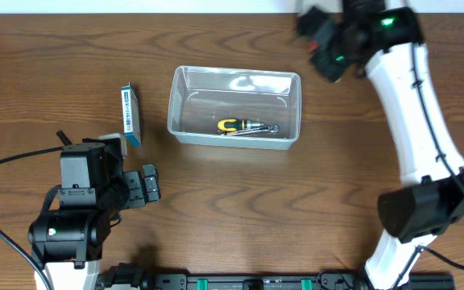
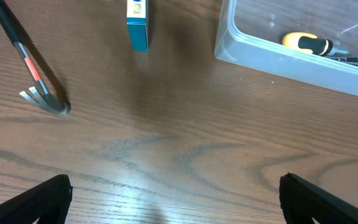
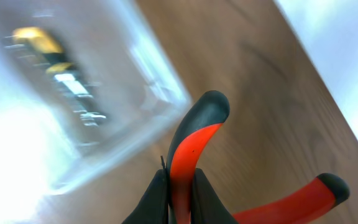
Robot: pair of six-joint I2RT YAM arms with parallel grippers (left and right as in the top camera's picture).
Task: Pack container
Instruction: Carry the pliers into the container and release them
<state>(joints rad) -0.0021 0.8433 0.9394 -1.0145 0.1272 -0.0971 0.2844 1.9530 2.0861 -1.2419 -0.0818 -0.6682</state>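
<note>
The clear plastic container [image 1: 237,72] stands at the table's middle back, holding a yellow-handled tool [image 1: 244,126]. My right gripper [image 1: 326,47] hangs in the air just past the container's far right corner. In the right wrist view it [image 3: 179,190] is shut on one red-and-black handle of a pair of pliers [image 3: 194,134], with the blurred container [image 3: 120,146] below left. My left gripper [image 1: 148,184] is open and empty over bare wood at the front left. It [image 2: 176,199] sees the container's wall [image 2: 278,55] and the yellow tool [image 2: 306,42].
A small blue-and-white box [image 1: 131,115] lies left of the container, also in the left wrist view [image 2: 137,25]. A small hand rake with a black and red handle lies on the wood at the far left of the left wrist view.
</note>
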